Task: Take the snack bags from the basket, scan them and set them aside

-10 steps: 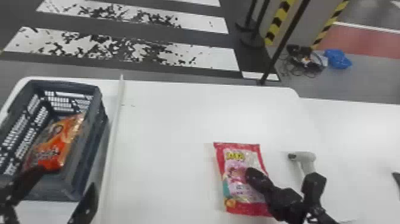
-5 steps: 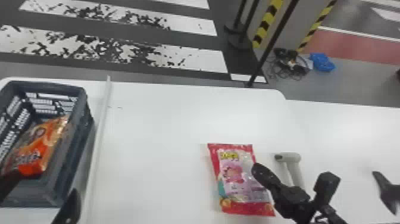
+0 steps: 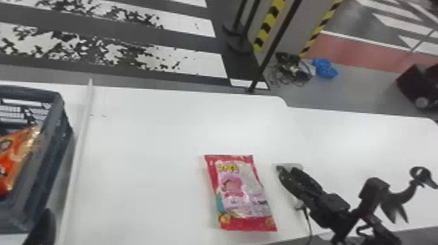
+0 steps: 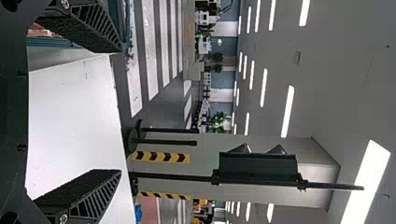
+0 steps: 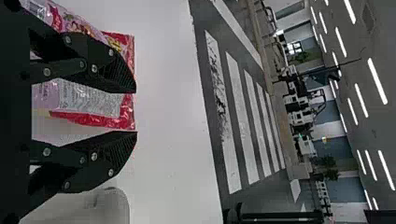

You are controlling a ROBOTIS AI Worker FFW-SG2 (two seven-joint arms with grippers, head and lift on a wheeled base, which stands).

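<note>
The right pincer stands partly open, gripping nothing, near the pink snack bag lying flat on the white bench. The left pincer, spread wide and empty, is beside the basket holding an orange bag. Beyond lies striped floor.

The snack bag was pink and red, the basket dark grey-blue, the bench white, the posts striped yellow and black.
</note>
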